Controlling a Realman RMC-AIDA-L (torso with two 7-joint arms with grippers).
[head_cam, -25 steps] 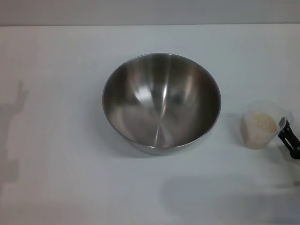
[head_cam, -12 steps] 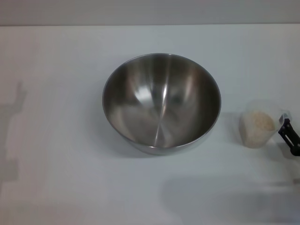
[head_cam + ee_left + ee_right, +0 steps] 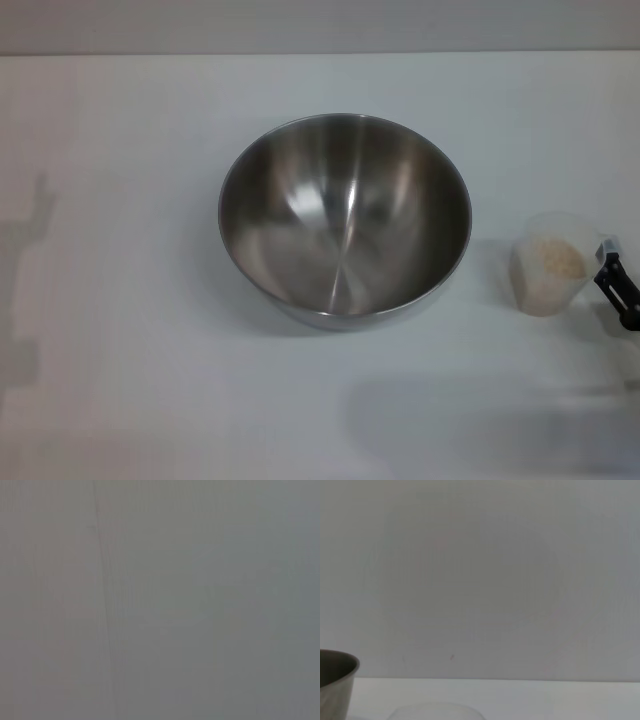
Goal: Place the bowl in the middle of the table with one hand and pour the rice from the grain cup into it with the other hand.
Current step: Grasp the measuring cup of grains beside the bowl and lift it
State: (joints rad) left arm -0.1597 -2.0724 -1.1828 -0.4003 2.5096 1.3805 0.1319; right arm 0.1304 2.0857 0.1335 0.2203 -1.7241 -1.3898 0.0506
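The large steel bowl (image 3: pixel 345 215) stands empty in the middle of the white table (image 3: pixel 130 300). The clear grain cup (image 3: pixel 552 265), partly filled with pale rice (image 3: pixel 550 262), is to the bowl's right. My right gripper (image 3: pixel 612 282) shows as black fingers at the right edge, shut on the cup's far side. In the right wrist view the bowl's rim (image 3: pixel 335 672) and the cup's rim (image 3: pixel 435 712) show at the bottom. My left gripper is out of view; the left wrist view shows only a plain grey surface.
A pale wall (image 3: pixel 320 25) runs behind the table's far edge. Arm shadows lie on the table at the left (image 3: pixel 25 290) and the front right (image 3: pixel 480 420).
The grain cup and the right gripper's black fingers have shifted slightly left towards the bowl and a little up. The bowl has not moved.
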